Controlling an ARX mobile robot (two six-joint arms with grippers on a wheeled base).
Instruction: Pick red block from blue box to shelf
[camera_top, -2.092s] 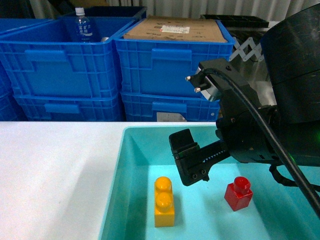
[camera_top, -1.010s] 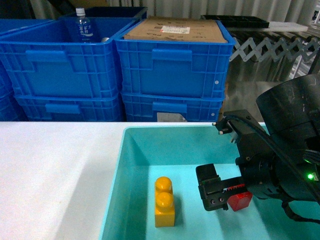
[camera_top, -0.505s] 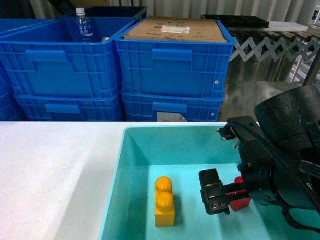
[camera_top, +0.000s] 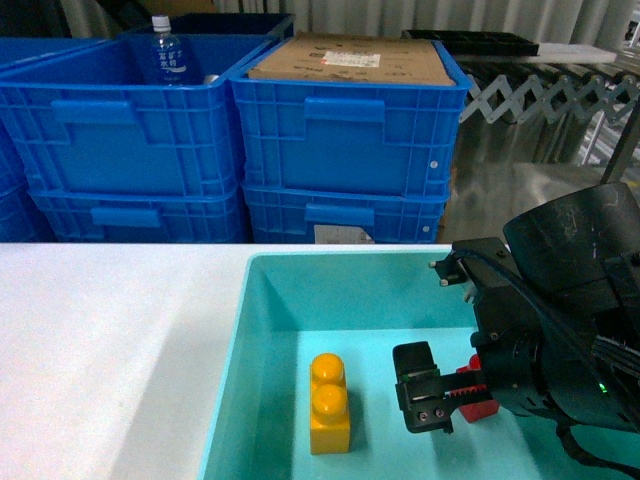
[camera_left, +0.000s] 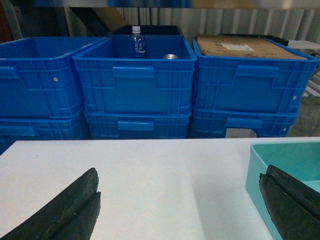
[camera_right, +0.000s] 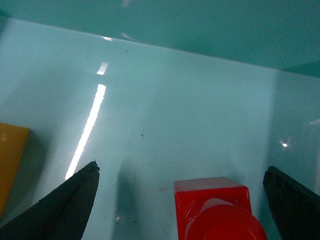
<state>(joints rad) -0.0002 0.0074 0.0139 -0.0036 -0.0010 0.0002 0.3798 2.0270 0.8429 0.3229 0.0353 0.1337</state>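
Lowered R gripper (camera_top: 447, 398) now straddles red block (camera_right: 216, 207), fingers apart.

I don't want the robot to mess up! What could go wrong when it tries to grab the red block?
The red block sits nearer the right finger of the open right gripper, so closing may shove or tip it instead of pinching it. The yellow brick lies close by in the blue box, and the left finger could bump it.
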